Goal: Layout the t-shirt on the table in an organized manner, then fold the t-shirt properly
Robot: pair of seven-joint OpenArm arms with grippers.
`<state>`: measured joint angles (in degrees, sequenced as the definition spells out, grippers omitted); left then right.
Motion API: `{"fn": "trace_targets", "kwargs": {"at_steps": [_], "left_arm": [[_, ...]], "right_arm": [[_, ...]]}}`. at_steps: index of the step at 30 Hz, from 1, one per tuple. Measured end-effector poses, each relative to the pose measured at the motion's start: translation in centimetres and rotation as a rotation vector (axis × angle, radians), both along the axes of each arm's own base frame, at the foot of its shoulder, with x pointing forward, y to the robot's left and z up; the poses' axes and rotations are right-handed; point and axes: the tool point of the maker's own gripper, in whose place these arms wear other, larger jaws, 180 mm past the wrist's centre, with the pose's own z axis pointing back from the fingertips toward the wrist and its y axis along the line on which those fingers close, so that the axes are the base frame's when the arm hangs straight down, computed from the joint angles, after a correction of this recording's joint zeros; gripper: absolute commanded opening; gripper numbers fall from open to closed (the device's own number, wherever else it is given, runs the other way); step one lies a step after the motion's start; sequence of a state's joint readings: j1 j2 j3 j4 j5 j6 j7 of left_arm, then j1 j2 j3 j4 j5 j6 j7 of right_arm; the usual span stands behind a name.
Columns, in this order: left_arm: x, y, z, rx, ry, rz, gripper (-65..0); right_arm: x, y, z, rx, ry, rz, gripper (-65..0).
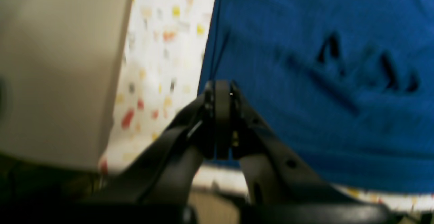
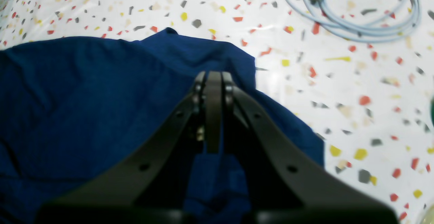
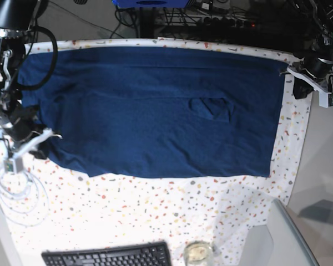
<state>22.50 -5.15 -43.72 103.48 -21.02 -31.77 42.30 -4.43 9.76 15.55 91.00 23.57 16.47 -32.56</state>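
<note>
On the table [image 3: 155,210], one t-shirt [image 3: 155,111] lies spread, both pincers shut and empty above it.

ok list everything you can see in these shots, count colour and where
t-shirt: one, dark navy blue, spread wide across the far half of the table
table: one, white cloth with red, orange, yellow and grey flecks, under everything
cable: one coil, pale grey, on the table by the right arm
keyboard: one, black, near edge of the table
glass: one, clear, beside the keyboard
right gripper: one, black, shut and empty above the t-shirt's edge
left gripper: one, black, shut and empty above the t-shirt's opposite edge
</note>
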Motion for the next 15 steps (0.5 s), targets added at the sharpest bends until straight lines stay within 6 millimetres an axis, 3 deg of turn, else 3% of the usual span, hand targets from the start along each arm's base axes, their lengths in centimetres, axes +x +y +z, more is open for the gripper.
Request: {"fn": "trace_targets", "kwargs": {"at_steps": [6,15], "left_arm": [[-0.4,-2.4,-0.2,-0.020,-0.065,-0.073,-65.0],[-0.9,-3.2,-0.6,-0.037,-0.058,-0.084,-65.0]], "right_arm": [[1.5,0.4,0.9,0.006,-0.033,0.013,-64.8],[2.0,-0.3,-3.3,0.053,0.090,-0.028,-64.8]]}}
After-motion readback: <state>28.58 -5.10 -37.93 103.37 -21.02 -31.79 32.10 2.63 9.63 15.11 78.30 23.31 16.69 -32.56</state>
